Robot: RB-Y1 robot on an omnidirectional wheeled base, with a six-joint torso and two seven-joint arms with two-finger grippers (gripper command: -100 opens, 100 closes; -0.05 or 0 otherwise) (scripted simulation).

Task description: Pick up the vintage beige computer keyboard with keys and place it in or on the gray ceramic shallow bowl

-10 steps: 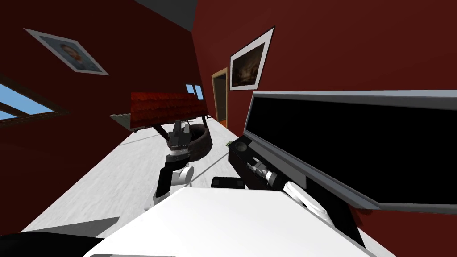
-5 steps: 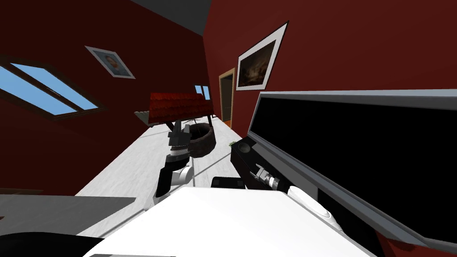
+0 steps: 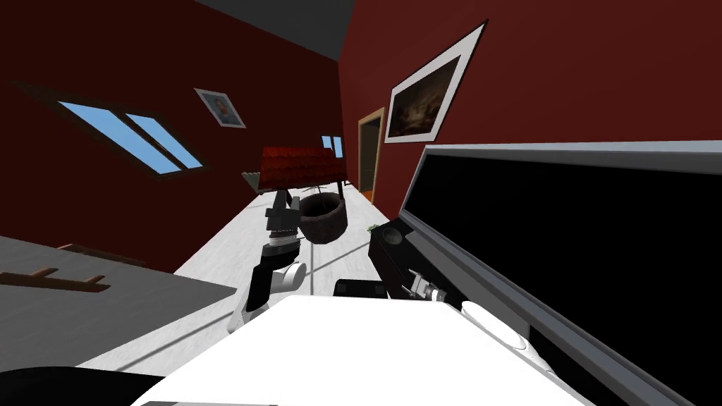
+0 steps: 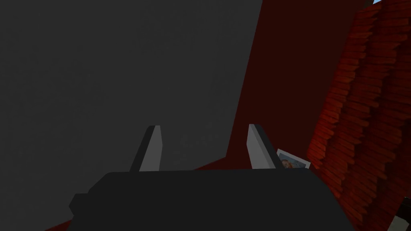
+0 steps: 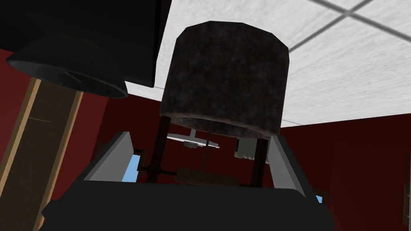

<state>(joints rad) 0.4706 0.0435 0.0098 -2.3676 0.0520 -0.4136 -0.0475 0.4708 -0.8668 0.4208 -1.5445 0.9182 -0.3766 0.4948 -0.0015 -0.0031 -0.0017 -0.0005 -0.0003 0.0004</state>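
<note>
Left arm: we hold the left gripper (image 3: 283, 199) raised at our 11 o'clock, above the white floor (image 3: 225, 261); its two fingers (image 4: 152, 150) stand apart, with nothing between them.
Right arm: the right gripper (image 5: 200, 136) is low at our 1 o'clock, just beside the long black cabinet (image 3: 384, 268); its fingers (image 5: 114, 158) are spread and hold nothing.
Bowl: the dark grey round shallow bowl (image 3: 390, 236) sits on the far end of the cabinet top, at 12 o'clock from the right gripper, near it but not touching.
Well: a dark brown drum-shaped well (image 3: 324, 217) stands on the floor at our 12 o'clock, beyond both grippers; the right gripper points toward it from well apart.
Roof: a red scaly roof (image 3: 303, 163) stands on posts above the well.
Screen: a large black screen in a grey frame (image 3: 578, 232) is at our 2 o'clock, above the cabinet.
</note>
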